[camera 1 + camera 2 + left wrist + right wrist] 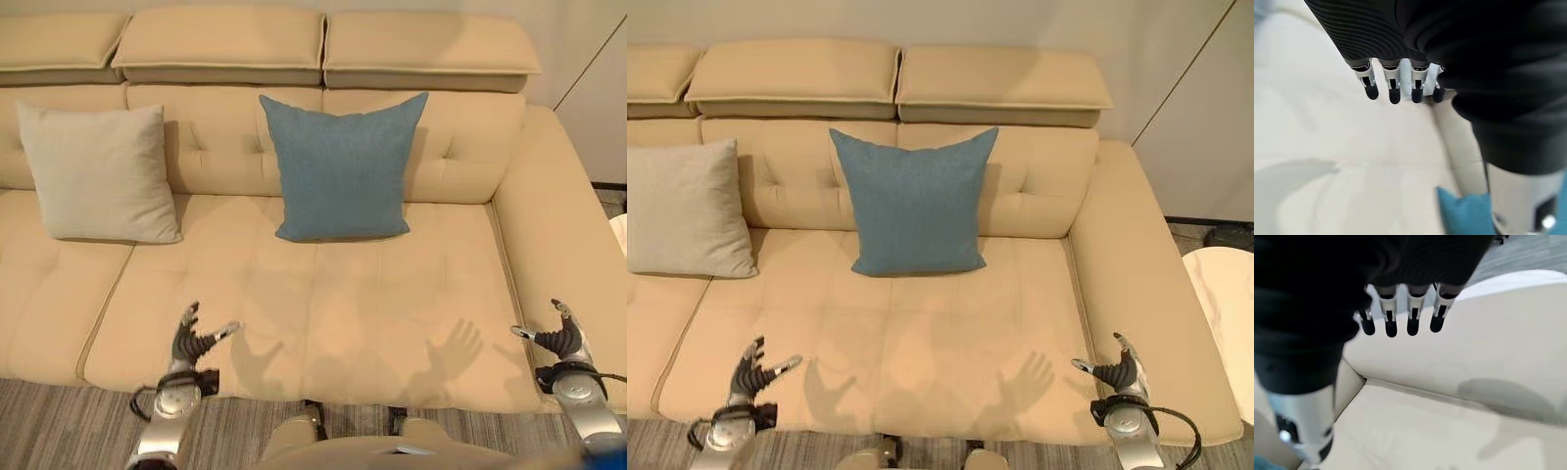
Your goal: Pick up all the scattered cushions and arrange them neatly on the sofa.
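Two cushions are being shown already placed on the sofa (392,323): a blue cushion (342,166) is leaning upright against the backrest near the middle, and a grey cushion (98,174) is leaning upright against the backrest well to its left. Both are resting with their lower edges on the seat, well apart from each other. No further cushion is being seen on the seat or on the strip of floor (59,421) in front. The left hand (192,340) and right hand (558,337) are being held over the seat's front edge, fingers straight and spread, nothing being gripped. The arranging is being judged nearly or fully done, unless more cushions are lying out of sight.
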You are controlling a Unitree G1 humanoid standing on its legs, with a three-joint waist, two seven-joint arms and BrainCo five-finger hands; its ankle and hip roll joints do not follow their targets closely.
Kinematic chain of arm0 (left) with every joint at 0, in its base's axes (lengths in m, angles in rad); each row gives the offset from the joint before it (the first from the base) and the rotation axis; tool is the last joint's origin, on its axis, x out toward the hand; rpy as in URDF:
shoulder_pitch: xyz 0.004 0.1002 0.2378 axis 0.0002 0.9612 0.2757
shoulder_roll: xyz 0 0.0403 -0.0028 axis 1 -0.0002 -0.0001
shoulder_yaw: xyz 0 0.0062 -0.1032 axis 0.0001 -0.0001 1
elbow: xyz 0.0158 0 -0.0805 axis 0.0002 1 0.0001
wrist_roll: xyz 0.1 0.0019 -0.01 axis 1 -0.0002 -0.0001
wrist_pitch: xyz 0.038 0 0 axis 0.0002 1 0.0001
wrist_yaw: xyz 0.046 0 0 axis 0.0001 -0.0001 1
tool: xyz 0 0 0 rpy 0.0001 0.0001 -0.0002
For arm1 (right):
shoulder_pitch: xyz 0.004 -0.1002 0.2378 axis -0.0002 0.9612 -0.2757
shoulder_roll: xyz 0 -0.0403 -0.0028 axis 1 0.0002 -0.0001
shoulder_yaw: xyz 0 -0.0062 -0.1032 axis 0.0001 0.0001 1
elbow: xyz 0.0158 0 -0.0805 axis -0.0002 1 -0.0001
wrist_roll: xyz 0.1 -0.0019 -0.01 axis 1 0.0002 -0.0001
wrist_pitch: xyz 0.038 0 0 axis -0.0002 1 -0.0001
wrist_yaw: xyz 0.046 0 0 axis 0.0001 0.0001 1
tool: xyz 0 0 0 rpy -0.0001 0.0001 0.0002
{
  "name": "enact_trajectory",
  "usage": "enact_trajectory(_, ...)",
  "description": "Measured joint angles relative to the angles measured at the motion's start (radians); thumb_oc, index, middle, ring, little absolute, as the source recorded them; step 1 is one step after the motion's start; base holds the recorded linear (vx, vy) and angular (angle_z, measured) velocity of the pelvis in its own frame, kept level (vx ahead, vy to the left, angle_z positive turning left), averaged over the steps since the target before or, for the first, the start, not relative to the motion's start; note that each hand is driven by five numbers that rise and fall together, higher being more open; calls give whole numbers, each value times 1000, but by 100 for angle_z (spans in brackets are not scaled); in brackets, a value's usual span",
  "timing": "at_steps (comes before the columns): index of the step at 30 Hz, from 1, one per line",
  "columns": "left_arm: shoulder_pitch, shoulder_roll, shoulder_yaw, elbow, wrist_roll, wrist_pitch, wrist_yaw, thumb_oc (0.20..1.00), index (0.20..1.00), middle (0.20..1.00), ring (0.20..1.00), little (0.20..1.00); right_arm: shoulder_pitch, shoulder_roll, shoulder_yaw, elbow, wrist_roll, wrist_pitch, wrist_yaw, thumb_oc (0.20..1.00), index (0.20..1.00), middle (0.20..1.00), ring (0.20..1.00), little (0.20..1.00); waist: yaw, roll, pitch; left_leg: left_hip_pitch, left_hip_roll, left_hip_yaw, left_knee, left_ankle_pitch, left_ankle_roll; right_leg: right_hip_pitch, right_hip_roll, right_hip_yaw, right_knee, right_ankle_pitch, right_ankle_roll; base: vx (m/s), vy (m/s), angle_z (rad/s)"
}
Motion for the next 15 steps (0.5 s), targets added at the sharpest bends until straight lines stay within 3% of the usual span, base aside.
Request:
enact_trajectory(2, -8, -32, -68, 253, 32, 64, -42, 1000, 1000, 1000, 1000, 1000, 2, 29, 104, 148, -18, 8, 43, 1000, 1000, 1000, 1000, 1000, 3, -5, -21, 62, 0, 6, -4, -16, 5, 55, 3, 6, -4, -16, -13, -64, -60, -6)
enact_trajectory(3, -6, -33, -98, 294, 49, 76, -54, 1000, 1000, 1000, 1000, 1000, 1, 29, 141, 176, -28, 7, 59, 1000, 1000, 1000, 1000, 1000, 8, -5, -31, 61, 4, 5, -5, -18, 5, 53, 3, 5, -4, -16, -13, -67, -64, -1)
enact_trajectory(8, -105, -27, -113, 438, 98, 73, -62, 1000, 1000, 1000, 1000, 1000, -60, 23, 182, 309, -55, 0, 78, 1000, 1000, 1000, 1000, 1000, 22, -2, -50, 62, 32, 6, -5, -13, -3, 63, 28, 6, -4, -10, -19, -72, -95, 2)
enact_trajectory(11, -131, -24, -143, 441, 119, 72, -63, 1000, 1000, 1000, 1000, 1000, -68, 22, 219, 338, -67, -2, 86, 1000, 1000, 1000, 1000, 1000, 25, 0, -45, 60, 46, 3, -4, -8, -10, 65, 43, 5, -4, -9, -20, -155, -109, 1)
enact_trajectory(13, -148, -28, -145, 454, 127, 69, -61, 1000, 1000, 1000, 1000, 1000, -67, 21, 249, 347, -67, -3, 87, 1000, 1000, 1000, 1000, 1000, 25, 13, -24, 56, 60, -4, 8, 5, -29, 68, 66, -2, 4, -9, -26, -259, -89, 11)
enact_trajectory(14, -165, -24, -152, 457, 128, 68, -61, 1000, 1000, 1000, 1000, 1000, -75, 28, 269, 373, -67, -7, 87, 1000, 1000, 1000, 1000, 1000, 25, 21, -15, 12, 76, -30, 60, 11, -49, 39, 81, -4, 35, -26, -50, -230, -53, 39)
enact_trajectory(15, -200, -20, -156, 476, 129, 65, -61, 1000, 1000, 1000, 1000, 1000, -95, 34, 302, 413, -68, -12, 90, 1000, 1000, 1000, 1000, 1000, 27, 8, 11, -19, 85, -48, 97, 22, -94, 17, 87, -12, 62, -41, -75, -203, -39, 47)
